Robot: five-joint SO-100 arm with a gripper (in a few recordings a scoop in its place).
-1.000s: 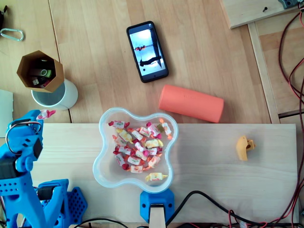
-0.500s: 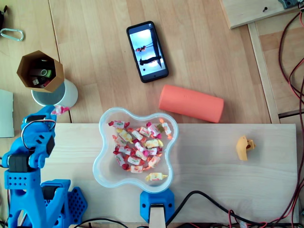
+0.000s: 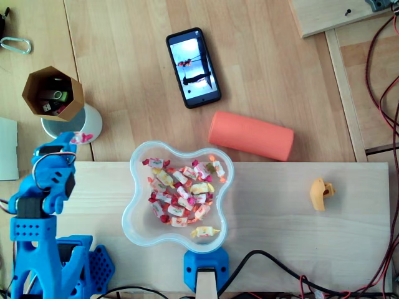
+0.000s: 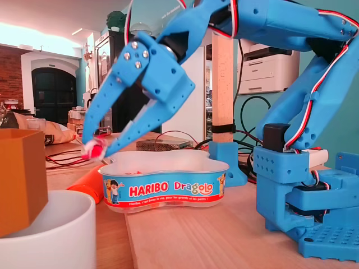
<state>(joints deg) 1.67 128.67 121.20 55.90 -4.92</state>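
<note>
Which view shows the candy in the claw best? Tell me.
The fixed view: the wrapped candy sits large and side-on, pinched between the claw tips. The overhead view shows it small, beside the white cup.

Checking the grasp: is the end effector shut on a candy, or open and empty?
Shut: in the fixed view the end effector pinches a wrapped candy between its tips.

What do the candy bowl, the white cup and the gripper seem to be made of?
The bowl looks like thin translucent plastic, glossy, with a printed label. The cup is probably glazed ceramic: white, thick smooth rim. The gripper, shut on a candy, seems matte blue plastic with metal screws.
</note>
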